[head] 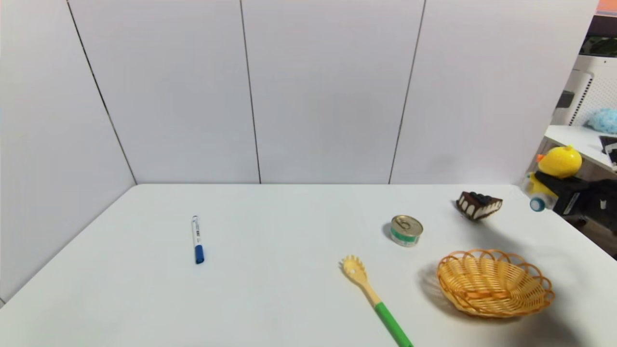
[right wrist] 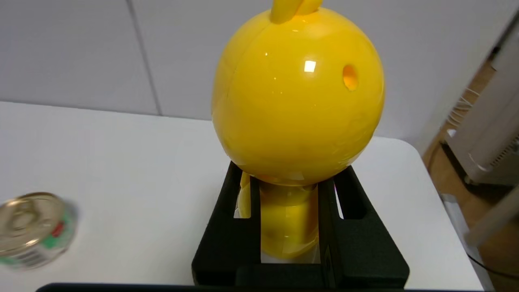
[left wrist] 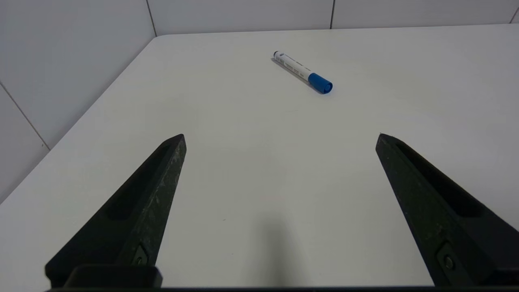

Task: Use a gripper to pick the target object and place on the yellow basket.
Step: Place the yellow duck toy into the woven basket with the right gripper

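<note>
Left hand (left wrist: 279, 136) spread short of marker (left wrist: 303, 72).

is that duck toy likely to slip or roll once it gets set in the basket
Probably slippery: the duck toy is glossy, and the right gripper clamps only its narrow body. Its blue wheel suggests rolling, though the yellow basket is dished and should contain it.

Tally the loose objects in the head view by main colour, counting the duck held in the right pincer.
Yellow or orange: 3 (duck, basket, pasta spoon)
White and blue: 1 (marker)
Brown: 1 (cake slice)
Silver and green: 1 (can)
Total: 6
</note>
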You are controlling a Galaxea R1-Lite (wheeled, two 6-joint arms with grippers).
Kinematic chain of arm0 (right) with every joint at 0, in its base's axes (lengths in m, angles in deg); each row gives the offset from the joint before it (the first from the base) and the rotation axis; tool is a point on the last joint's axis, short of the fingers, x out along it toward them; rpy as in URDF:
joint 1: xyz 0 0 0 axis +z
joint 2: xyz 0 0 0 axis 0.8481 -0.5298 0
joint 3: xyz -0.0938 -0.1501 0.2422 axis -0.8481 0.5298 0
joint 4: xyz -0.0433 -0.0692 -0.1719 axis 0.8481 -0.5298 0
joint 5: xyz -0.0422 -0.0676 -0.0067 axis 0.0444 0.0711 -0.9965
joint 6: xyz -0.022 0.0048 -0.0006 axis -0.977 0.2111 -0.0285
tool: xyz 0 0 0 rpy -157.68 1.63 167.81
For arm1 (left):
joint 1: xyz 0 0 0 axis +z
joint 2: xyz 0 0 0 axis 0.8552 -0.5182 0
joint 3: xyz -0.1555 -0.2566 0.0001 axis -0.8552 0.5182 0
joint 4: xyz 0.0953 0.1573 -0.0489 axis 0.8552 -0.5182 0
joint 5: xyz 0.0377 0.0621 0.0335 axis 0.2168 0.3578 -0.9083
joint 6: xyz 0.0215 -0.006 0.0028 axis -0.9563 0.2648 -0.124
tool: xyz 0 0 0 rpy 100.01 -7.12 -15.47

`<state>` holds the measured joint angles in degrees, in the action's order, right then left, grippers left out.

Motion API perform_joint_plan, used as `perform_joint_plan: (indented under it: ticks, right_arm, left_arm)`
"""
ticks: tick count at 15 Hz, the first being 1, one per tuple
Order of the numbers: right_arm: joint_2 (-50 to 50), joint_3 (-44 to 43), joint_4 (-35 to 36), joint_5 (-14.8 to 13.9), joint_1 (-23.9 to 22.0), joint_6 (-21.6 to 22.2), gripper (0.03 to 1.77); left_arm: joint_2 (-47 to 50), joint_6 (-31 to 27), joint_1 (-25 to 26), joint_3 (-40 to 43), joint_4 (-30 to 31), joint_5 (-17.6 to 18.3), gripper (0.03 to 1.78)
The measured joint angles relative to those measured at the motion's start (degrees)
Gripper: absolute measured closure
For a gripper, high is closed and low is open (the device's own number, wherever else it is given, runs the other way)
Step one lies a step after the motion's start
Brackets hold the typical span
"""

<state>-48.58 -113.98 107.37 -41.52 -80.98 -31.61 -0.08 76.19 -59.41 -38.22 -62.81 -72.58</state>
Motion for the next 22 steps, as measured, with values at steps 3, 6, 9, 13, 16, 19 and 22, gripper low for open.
perform_joint_plan:
  ticks: [3,6,9,13,16,19,22]
  right_arm:
    - [5.8,0.0,-6.2,8.0,0.6,0.5,1.41]
    - [11.3,0.0,-14.5,17.2,2.3,0.3,1.41]
    - [15.7,2.2,-22.7,21.6,6.4,-0.5,1.41]
    - [17.4,10.3,-24.6,21.9,9.3,-6.9,1.41]
    - [16.6,15.1,-24.3,21.6,9.1,-10.9,1.41]
    - [15.3,16.0,-23.6,21.6,8.8,-11.0,1.41]
    - [12.9,15.8,-20.4,21.7,8.7,-11.3,1.36]
  left_arm:
    - [0.0,0.0,0.0,0.0,0.0,0.0,0.12]
    - [0.0,0.0,0.0,0.0,0.0,0.0,0.12]
    - [0.0,0.0,0.0,0.0,0.0,0.0,0.12]
    - [0.0,0.0,0.0,0.0,0.0,0.0,0.12]
    - [0.0,0.0,0.0,0.0,0.0,0.0,0.12]
    - [0.0,0.0,0.0,0.0,0.0,0.0,0.12]
    - [0.0,0.0,0.0,0.0,0.0,0.0,0.12]
